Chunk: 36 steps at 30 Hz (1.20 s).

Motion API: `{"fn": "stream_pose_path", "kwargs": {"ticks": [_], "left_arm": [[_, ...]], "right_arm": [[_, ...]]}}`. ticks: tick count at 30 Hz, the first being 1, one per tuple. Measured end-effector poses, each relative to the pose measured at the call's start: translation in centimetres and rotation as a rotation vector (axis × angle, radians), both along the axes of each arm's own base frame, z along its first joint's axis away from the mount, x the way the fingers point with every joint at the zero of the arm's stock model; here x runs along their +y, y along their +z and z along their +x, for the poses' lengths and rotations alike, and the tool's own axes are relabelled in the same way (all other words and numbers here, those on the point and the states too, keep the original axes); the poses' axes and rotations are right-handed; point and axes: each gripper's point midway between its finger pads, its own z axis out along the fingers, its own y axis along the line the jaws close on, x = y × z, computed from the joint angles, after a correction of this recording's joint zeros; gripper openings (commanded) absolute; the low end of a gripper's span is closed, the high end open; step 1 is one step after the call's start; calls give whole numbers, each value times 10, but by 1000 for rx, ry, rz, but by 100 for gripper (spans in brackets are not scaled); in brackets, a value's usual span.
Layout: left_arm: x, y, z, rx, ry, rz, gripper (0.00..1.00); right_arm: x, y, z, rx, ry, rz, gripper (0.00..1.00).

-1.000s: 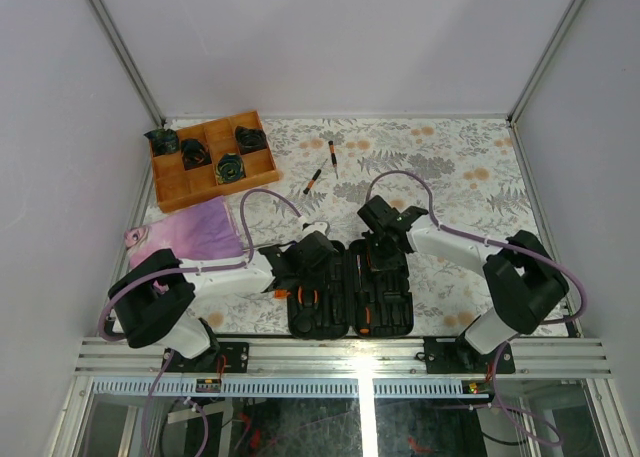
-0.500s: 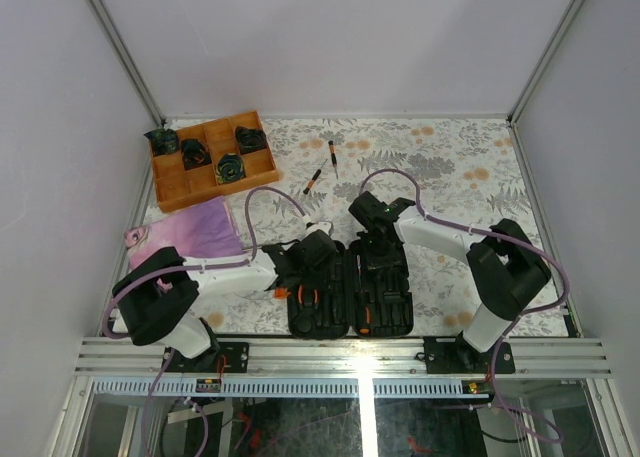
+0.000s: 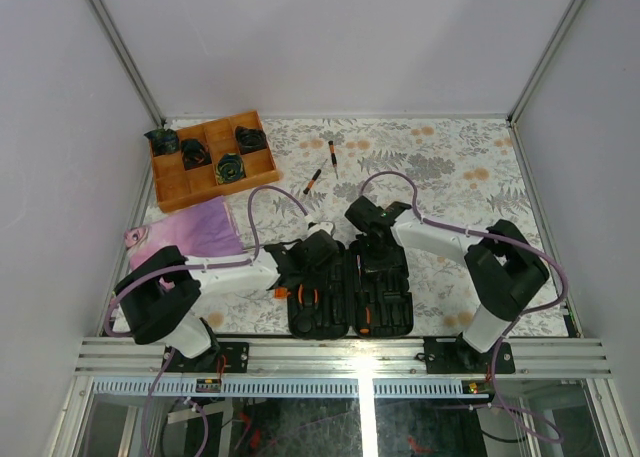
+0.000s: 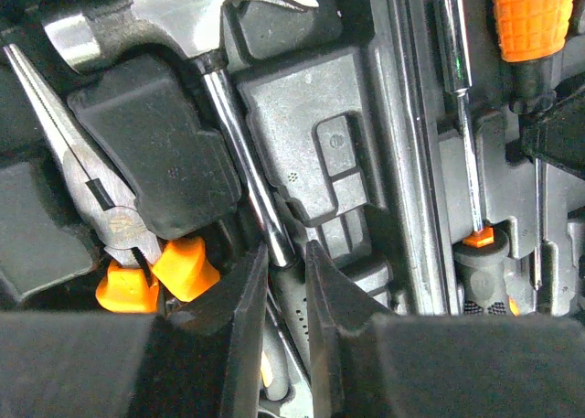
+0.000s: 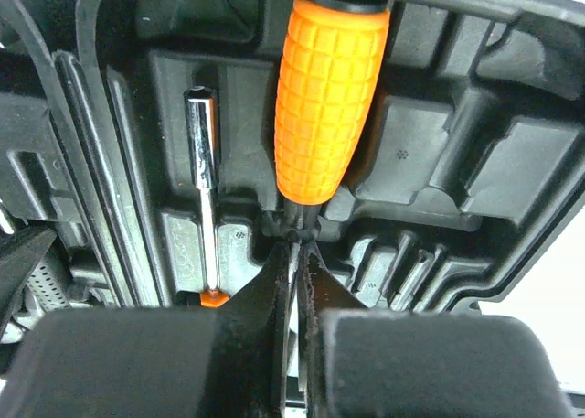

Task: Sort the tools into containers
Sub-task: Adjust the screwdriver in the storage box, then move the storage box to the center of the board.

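Note:
The black tool case [image 3: 350, 302] lies open like a book at the table's near edge. The left wrist view shows a steel-headed hammer [image 4: 206, 20] lying in its moulded slot. My left gripper [image 4: 286, 262] is shut on it where the shaft meets the handle. Orange-handled pliers [image 4: 110, 212] lie beside it. My right gripper [image 5: 297, 244] is shut, its tips against the black neck of an orange-handled screwdriver [image 5: 331, 98] seated in the case. Two thin drivers [image 3: 313, 180] [image 3: 332, 156] lie loose on the patterned table beyond the case.
A wooden divided tray [image 3: 170, 182] with dark bundles stands at the back left. A purple cloth [image 3: 190, 232] lies in front of it, behind my left arm. A steel nut driver [image 5: 203, 180] sits in the slot beside the screwdriver.
The right arm has swung a little to the left over the case, and its jaws have closed fully. The left arm and the hammer have hardly moved.

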Motion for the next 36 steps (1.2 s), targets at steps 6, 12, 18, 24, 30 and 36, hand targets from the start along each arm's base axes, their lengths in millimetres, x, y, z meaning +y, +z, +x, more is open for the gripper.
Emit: {"fn": "stream_pose_path", "kwargs": {"ticks": [6,12,18,24,30,36], "left_arm": [[2,3,0,-21,13,3,8],[9,9,0,-29,29,13,25],[12,54,21,-105,75,-87,29],[37,85,61,-169,192,-145,34],[70,73,74,-137,287,-95,37],[91,44,59,-73,313,-32,38]], "right_arm": [[5,21,8,-154,27,43,18],[12,64,27,-358,52,96,31],[-2,123,41,-575,-47,185,33],[-35,84,8,-484,-134,114,38],[-68,41,-32,-360,-202,40,44],[-69,24,-43,-303,-237,66,39]]}}
